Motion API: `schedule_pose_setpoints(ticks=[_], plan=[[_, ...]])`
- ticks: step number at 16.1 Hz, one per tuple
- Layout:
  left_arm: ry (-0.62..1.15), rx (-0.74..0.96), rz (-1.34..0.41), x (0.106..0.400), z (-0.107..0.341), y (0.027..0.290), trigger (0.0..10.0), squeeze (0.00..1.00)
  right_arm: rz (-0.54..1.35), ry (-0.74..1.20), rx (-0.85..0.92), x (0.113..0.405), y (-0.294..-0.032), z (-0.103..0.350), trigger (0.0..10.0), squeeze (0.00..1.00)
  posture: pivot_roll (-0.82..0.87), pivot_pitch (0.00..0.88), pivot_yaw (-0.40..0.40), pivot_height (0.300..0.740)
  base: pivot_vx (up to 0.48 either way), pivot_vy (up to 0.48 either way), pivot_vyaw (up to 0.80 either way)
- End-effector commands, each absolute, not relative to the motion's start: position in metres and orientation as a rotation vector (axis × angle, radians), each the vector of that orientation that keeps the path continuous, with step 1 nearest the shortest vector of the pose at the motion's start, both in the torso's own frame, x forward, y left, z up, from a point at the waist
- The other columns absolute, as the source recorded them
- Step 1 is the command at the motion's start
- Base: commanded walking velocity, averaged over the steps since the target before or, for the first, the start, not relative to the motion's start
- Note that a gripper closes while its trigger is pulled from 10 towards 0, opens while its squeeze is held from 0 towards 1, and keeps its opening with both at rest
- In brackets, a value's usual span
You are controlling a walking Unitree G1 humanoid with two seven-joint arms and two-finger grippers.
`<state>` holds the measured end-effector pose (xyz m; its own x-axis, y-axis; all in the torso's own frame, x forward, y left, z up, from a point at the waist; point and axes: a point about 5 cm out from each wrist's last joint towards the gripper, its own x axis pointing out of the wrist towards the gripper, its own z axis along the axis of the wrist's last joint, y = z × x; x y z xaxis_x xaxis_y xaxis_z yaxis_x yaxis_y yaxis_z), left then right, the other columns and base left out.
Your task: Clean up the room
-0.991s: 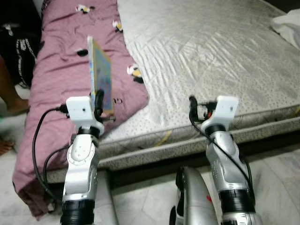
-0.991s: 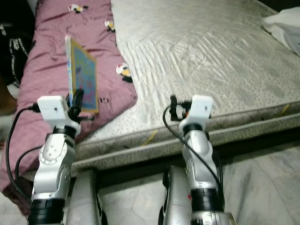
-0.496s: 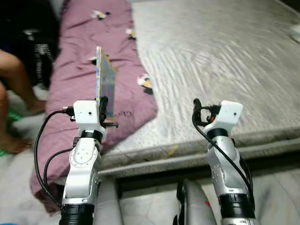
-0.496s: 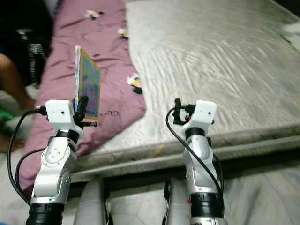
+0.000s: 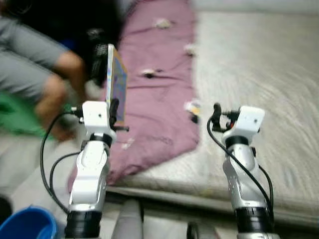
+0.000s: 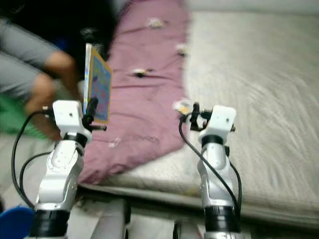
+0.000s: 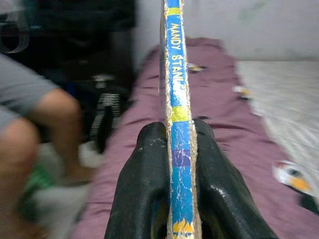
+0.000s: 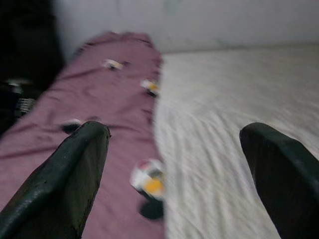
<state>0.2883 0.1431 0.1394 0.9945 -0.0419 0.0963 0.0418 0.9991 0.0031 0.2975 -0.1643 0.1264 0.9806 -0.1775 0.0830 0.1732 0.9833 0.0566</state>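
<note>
At the far left of the frame you have a seated person (image 5: 35,74), blurred, in grey clothing with bare knees, over something green on the floor. A blue bucket (image 5: 27,224) shows its rim at the lower left corner.

Your left gripper (image 5: 113,110) sits left of centre, raised on its silver arm, and its two black fingers (image 7: 149,184) are pinched on a book (image 5: 116,83). The book stands upright on its edge, long axis vertical, rising straight up out of the grip so that most of it is above the fingers; its bright, many-coloured cover faces toward the right of the frame. In the left wrist view you look along its thin spine, blue with yellow bands and yellow lettering, worn and chipped at the edges, with one finger pressed to each side (the grip is on the lower end of the spine).

Behind and to the right of the book, a mauve blanket (image 5: 159,99) runs from top centre down toward the lower left, soft and creased, dotted with small white and yellow prints. It lies along the left side of a pale grey mattress (image 5: 269,74) with a quilted surface, which takes the right half of the frame.

Your right gripper (image 8: 174,174) is held up right of centre, over the mattress edge, its fingers spread wide and holding nothing.
</note>
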Motion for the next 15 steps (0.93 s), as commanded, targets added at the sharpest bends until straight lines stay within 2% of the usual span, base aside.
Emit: schedule_pose_setpoints(ticks=[1, 5, 12, 15], plan=[[-0.111, 0.012, -0.028, 0.288, 0.143, 0.146, 10.0, 0.00, -0.190, -0.095, 0.041, 0.298, -0.165, 0.128, 10.0, 0.00, 0.00, 0.000, 0.057, 0.734, 0.000, 0.000, 0.00], [-0.036, 0.044, 0.036, 0.288, 0.131, 0.148, 10.0, 0.00, -0.196, -0.086, 0.029, 0.296, -0.166, 0.125, 10.0, 0.00, -0.01, 0.000, 0.055, 0.740, 0.000, 0.000, 0.00], [-0.018, 0.047, 0.024, 0.291, 0.129, 0.144, 10.0, 0.00, -0.212, -0.082, 0.012, 0.296, -0.170, 0.125, 10.0, 0.00, -0.01, 0.000, 0.049, 0.740, 0.000, 0.000, 0.00], [0.037, 0.022, 0.047, 0.284, 0.115, 0.151, 10.0, 0.00, -0.195, -0.054, 0.009, 0.295, -0.170, 0.117, 10.0, 0.00, -0.01, 0.000, 0.053, 0.740, 0.000, 0.000, 0.00]])
